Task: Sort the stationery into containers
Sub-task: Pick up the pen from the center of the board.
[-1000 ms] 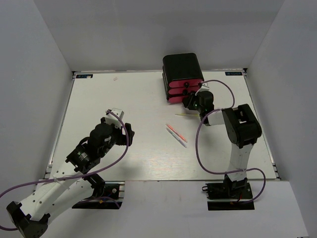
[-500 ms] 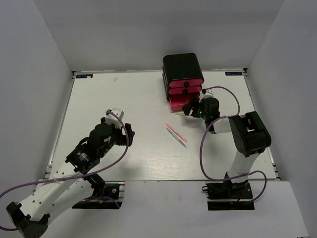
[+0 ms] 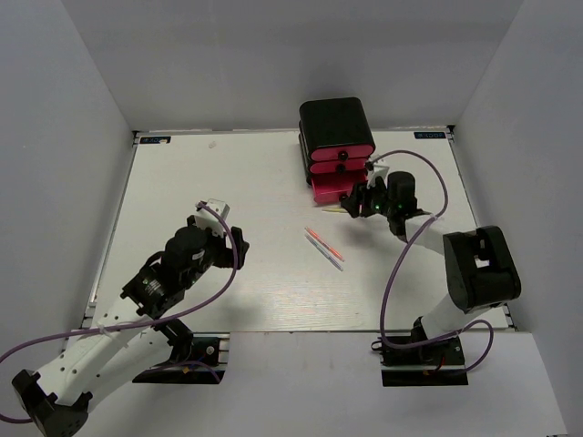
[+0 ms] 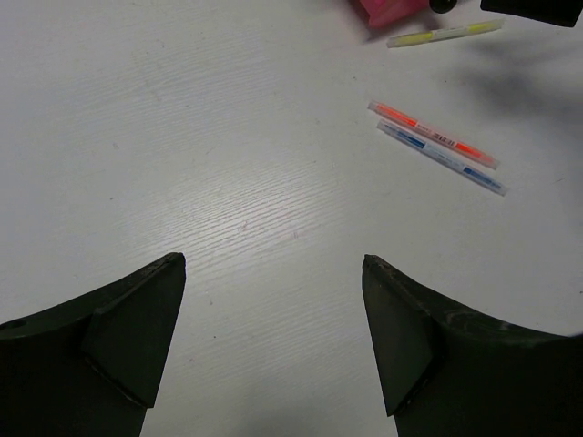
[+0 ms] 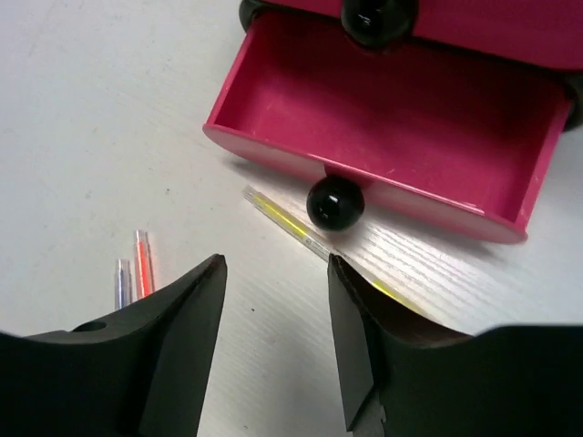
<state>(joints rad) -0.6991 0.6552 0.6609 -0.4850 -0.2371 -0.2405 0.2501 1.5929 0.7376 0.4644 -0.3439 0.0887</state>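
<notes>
Between the right gripper (image 5: 275,273) jaws nothing is held, these being parted wide just short of the black knob (image 5: 334,202) | bottom pink drawer (image 5: 383,100) is seen open, judged ready for loading | yellow pen (image 5: 282,217) is laid on the counter (image 5: 91,109) under that knob | orange pen (image 5: 143,264) and blue pen (image 5: 122,282) are laid together, apart from it | left gripper (image 4: 273,273) jaws are spread, empty.

Place: a robotics lab test cell, boxed in and bare, no home or office this.
Walls: plain pale-grey panels (image 3: 273,55) close the bench in on three sides.
Bench: a white wood-grain board (image 3: 228,173), small blue stickers (image 3: 155,139) at its far corners.
Machines: a white-and-black left robot arm (image 3: 178,264) and a matching right robot arm (image 3: 478,273), bolted to black base plates (image 3: 424,353) at the near edge.
Wiring: loose purple cables (image 3: 234,250) loop along both arms.
</notes>
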